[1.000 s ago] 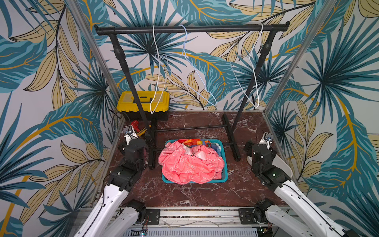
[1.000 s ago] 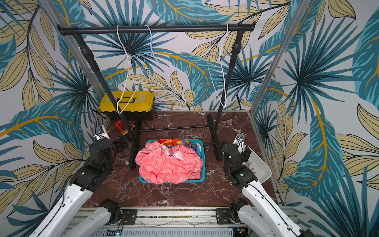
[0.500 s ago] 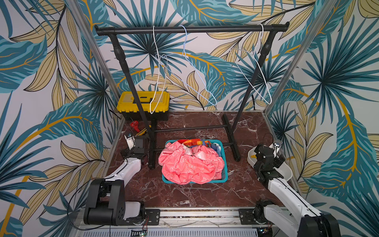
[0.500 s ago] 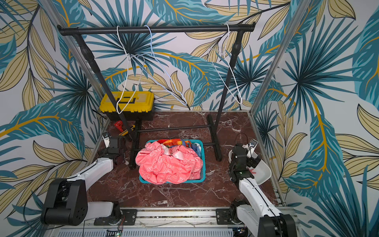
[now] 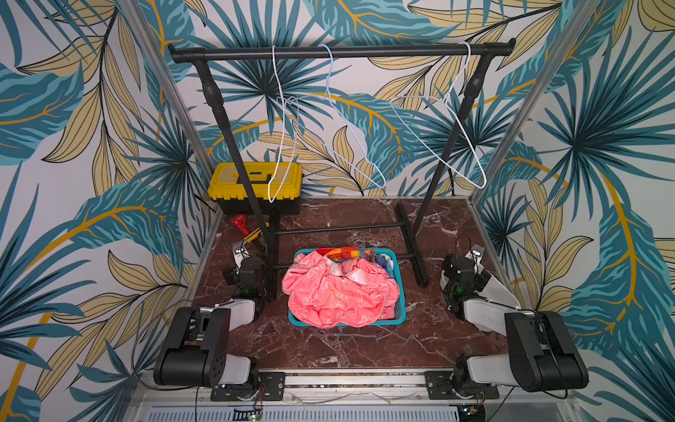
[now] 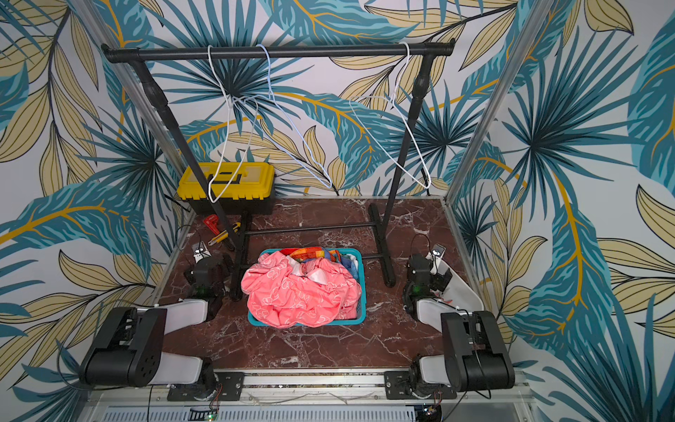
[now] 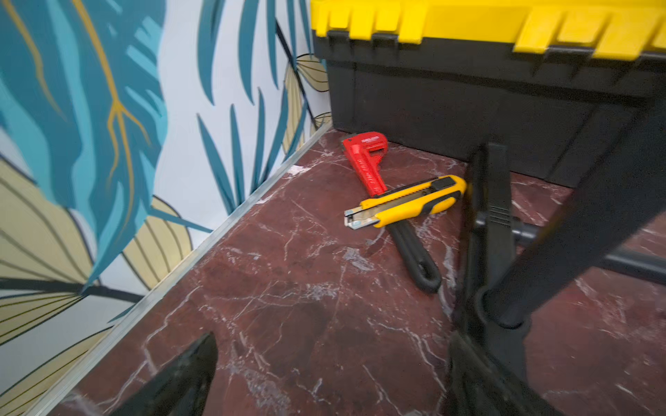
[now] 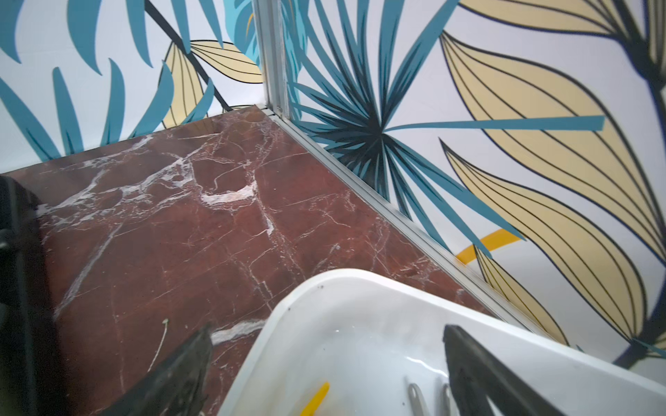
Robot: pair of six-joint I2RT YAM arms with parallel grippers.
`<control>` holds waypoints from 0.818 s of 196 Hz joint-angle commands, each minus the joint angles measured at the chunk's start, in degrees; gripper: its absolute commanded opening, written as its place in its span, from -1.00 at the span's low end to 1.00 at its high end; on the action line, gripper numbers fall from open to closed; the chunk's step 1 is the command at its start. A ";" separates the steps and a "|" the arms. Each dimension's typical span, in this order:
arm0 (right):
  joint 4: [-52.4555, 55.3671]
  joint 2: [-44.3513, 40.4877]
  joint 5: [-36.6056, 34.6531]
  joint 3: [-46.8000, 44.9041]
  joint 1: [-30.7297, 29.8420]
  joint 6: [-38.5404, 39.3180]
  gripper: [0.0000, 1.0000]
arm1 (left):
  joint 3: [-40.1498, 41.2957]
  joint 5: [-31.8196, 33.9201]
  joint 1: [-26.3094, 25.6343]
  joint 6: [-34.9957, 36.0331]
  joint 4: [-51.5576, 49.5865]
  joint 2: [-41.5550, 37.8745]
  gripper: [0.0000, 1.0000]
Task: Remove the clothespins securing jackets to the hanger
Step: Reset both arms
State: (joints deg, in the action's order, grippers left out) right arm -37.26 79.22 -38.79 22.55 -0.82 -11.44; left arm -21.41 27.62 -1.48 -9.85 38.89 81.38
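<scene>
Both arms low and still moving, claws spread wide, nothing in them

Left gripper [image 7: 331,345] is over the marble floor, right gripper [image 8: 326,329] over the white tray [image 8: 360,288] holding clothespins [image 8: 317,398]. Jackets [image 5: 339,292] are piled in the teal basket [image 5: 400,314] between them, with bare wire hangers [image 5: 380,179] on the rack [image 5: 365,52] behind.

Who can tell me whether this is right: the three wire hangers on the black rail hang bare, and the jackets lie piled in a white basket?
Wrong in one respect: the basket is teal, not white, as both top views show. The rest stands: the three wire hangers on the black rail hang bare, and the jackets lie piled in that basket.
</scene>
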 commanded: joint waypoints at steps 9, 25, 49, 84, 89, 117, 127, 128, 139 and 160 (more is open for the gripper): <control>-5.10 0.74 8.76 0.68 0.12 4.05 0.99 | 0.03 -13.22 -0.63 8.38 13.62 6.40 0.99; -9.06 1.12 14.87 -1.12 0.12 6.45 0.99 | 1.31 -11.03 -0.99 7.75 14.84 5.40 0.99; -20.00 8.06 18.27 -2.56 -0.03 10.28 0.99 | 2.78 -10.57 -0.90 7.28 16.68 4.93 0.99; -14.74 6.78 17.80 -1.11 -0.10 8.98 0.99 | 2.14 -10.31 -0.90 7.42 16.48 5.70 0.99; -14.61 6.83 17.82 -1.09 -0.07 8.92 0.99 | 1.60 -10.56 -0.94 7.81 16.36 6.31 0.99; -13.36 6.39 17.78 -0.71 0.03 8.68 0.99 | 0.06 -11.01 -0.67 8.13 15.37 7.39 0.99; -13.32 6.22 17.86 -0.84 0.03 8.63 0.99 | 0.05 -11.00 -0.63 8.13 15.34 7.35 0.99; -13.35 6.17 17.86 -0.84 0.03 8.68 0.99 | 0.05 -11.00 -0.63 8.11 15.33 7.32 0.99; -13.24 6.06 17.87 -0.91 0.03 8.63 0.99 | 0.05 -10.98 -0.63 8.09 15.36 7.35 0.99; -13.24 6.04 17.77 -0.88 0.03 8.62 0.99 | 0.14 -11.00 -0.63 8.05 15.34 7.30 0.99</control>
State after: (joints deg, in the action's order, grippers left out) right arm -49.47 85.54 -21.32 21.65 -0.82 -3.55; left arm -20.58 17.06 -2.31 -2.31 53.32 88.53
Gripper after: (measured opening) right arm 0.994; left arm 0.995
